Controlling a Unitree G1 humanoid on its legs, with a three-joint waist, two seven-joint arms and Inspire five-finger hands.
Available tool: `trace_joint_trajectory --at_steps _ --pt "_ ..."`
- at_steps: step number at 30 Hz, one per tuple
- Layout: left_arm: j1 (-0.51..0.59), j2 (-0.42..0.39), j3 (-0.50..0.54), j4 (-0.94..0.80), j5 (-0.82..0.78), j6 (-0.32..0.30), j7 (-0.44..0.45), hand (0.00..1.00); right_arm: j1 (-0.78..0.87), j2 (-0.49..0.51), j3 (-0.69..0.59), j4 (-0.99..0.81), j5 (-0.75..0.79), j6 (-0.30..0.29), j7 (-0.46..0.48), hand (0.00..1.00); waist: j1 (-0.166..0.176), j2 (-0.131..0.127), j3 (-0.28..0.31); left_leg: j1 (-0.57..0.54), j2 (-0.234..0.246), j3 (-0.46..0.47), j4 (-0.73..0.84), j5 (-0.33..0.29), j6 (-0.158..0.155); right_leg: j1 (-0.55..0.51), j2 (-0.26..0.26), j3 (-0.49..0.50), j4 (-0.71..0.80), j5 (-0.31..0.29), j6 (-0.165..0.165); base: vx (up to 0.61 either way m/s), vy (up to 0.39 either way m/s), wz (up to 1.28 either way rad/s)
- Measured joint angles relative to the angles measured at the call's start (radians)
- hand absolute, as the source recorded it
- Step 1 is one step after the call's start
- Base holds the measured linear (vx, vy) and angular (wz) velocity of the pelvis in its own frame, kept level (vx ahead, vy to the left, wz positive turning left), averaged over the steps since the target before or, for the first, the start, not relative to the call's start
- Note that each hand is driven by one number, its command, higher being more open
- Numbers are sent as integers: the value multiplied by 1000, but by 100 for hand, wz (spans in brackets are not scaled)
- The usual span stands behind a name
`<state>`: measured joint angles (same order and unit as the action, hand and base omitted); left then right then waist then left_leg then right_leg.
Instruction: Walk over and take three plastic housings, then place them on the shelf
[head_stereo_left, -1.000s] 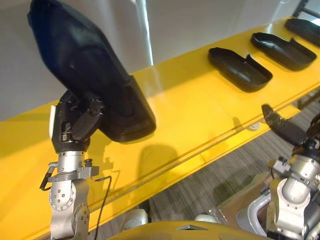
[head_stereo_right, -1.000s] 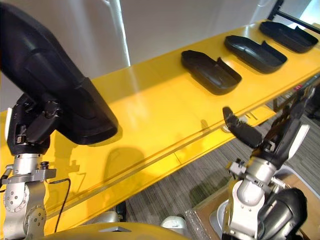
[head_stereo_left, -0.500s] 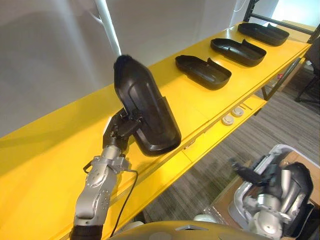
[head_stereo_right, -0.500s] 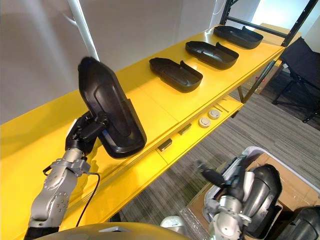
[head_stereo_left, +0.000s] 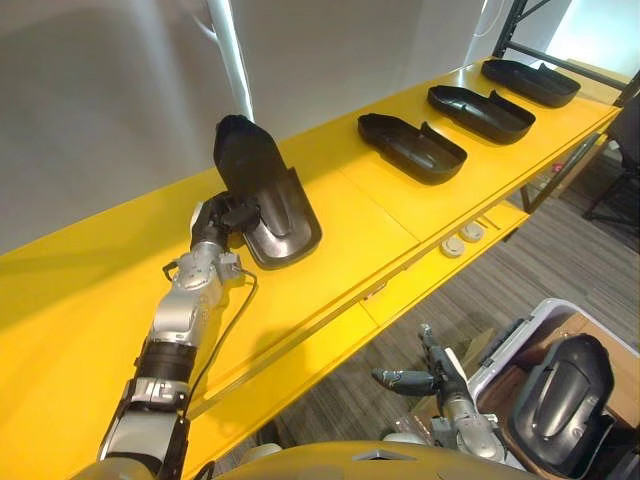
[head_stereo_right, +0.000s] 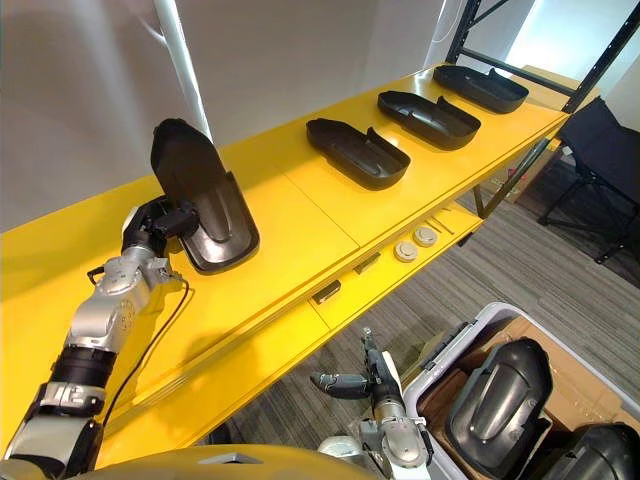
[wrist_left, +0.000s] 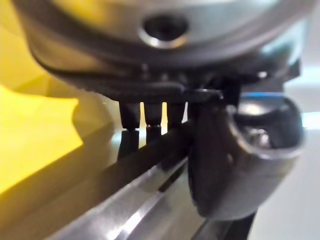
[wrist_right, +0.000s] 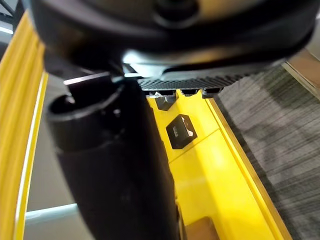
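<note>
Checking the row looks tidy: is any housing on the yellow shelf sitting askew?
Yes: the housing gripped by the left hand leans steeply, far end raised above the yellow shelf, not flat. The other three housings lie flat in a row.

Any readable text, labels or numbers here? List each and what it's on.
None can be read.
Black housings on the yellow shelf: no print visible.
Dark plate on the shelf edge: too blurred to read.
Round fittings under the shelf: too small.
</note>
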<state>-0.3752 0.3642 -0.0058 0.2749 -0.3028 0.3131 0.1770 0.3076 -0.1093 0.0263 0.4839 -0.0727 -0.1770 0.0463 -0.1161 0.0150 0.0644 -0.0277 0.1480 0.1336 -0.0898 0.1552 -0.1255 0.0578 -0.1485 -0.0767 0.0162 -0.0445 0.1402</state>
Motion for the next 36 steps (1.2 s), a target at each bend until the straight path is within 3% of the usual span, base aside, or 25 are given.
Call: trace_joint_trajectory --at_steps 8,9,18,26,36 --pt "-116 45 -37 74 38 76 -53 0 -37 -9 57 61 0 37 14 100 -3 -7 27 0 0 -3 0 0 0 6 0 -5 -4 1 0 0 0 0" --pt "-130 46 -37 82 38 86 -59 100 -41 -10 62 73 0 40 14 100 -3 -8 33 1 0 -3 0 0 0 9 0 -6 -4 2 1 0 0 0" --pt "-165 86 -72 110 41 108 -84 100 -51 -12 63 99 3 45 9 100 -24 -2 51 4 -1 -3 0 -3 -4 20 0 -8 -20 6 1 0 0 0" --pt "-172 83 -75 135 43 101 -10 100 -58 -13 71 112 26 45 -5 100 -28 -6 67 20 1 0 0 -8 -8 38 1 -6 -26 4 -1 0 0 0" --pt "-184 66 -27 217 112 51 18 100 -70 -13 84 138 68 41 -35 100 -35 -12 71 39 2 6 0 -19 -12 60 3 -4 -36 2 -4 1 -1 0"
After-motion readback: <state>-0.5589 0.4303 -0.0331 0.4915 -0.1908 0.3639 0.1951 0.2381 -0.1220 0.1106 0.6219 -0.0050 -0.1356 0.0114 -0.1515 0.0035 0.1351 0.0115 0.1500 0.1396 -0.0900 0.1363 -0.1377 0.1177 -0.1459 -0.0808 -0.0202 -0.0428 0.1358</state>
